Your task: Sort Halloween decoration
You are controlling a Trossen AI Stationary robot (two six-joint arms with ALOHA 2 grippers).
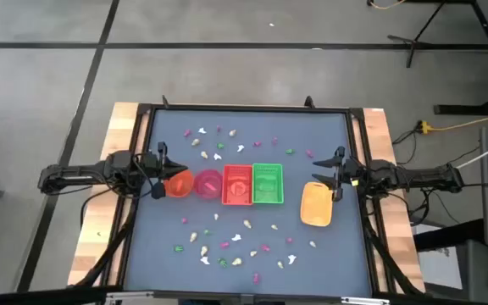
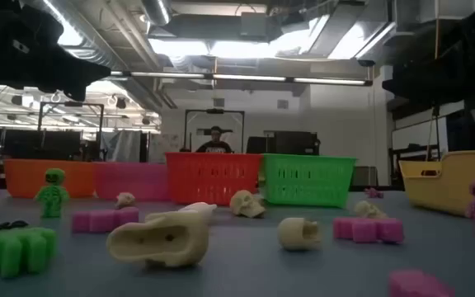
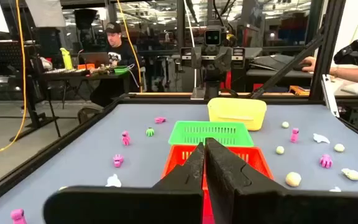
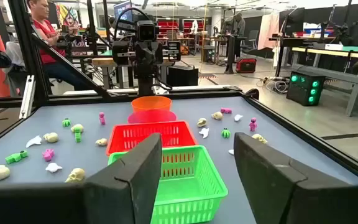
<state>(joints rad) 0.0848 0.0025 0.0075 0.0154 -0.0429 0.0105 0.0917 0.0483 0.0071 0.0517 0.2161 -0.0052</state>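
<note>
Tiny Halloween trinkets in pink, green, white and cream lie scattered on the blue-grey table: one band along the far side (image 1: 227, 140) and another near the front (image 1: 231, 246). Close up, a cream skull (image 2: 165, 239) and a green piece (image 2: 16, 247) rest on the mat. My left gripper (image 1: 161, 174) hovers shut over the table's left side beside the orange bowl (image 1: 179, 184), nothing between its fingers (image 3: 205, 168). My right gripper (image 1: 339, 174) stands open at the right, above the yellow tray (image 1: 316, 205), holding nothing (image 4: 197, 168).
A row of containers crosses the table's middle: orange bowl, pink bowl (image 1: 207, 184), red basket (image 1: 237, 185), green basket (image 1: 267, 184), with the yellow tray apart at the right. Wooden table edges (image 1: 125, 119) frame the mat. People sit at desks beyond the table (image 3: 114, 46).
</note>
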